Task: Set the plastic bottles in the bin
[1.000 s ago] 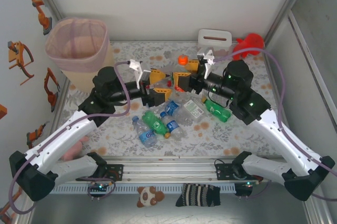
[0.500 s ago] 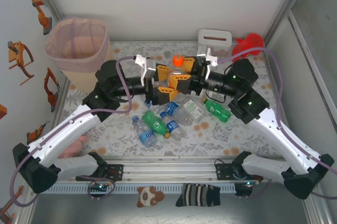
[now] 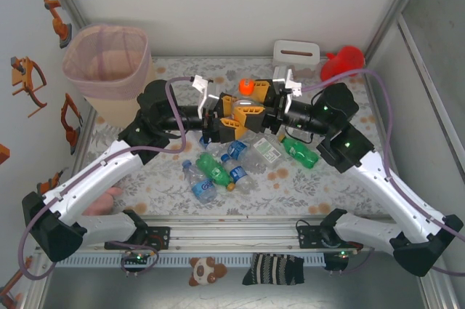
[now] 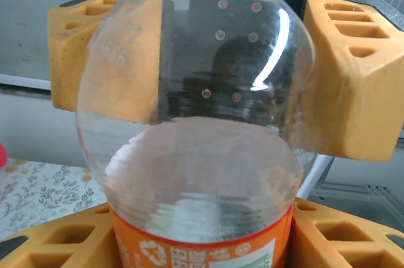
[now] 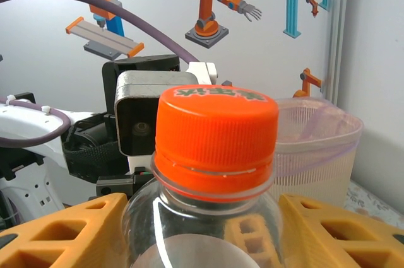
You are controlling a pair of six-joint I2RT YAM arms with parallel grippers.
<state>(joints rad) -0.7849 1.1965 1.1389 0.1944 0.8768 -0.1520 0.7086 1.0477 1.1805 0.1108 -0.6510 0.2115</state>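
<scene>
The orange-cap bottle (image 3: 247,86) stands straight up between the two arms, squeezed by the half-shut right gripper (image 3: 256,109) at its three o'clock and, it seems, the left gripper (image 3: 229,116) at nine, and the bin (image 3: 102,83) sits at ten o'clock, nearer the left arm
</scene>
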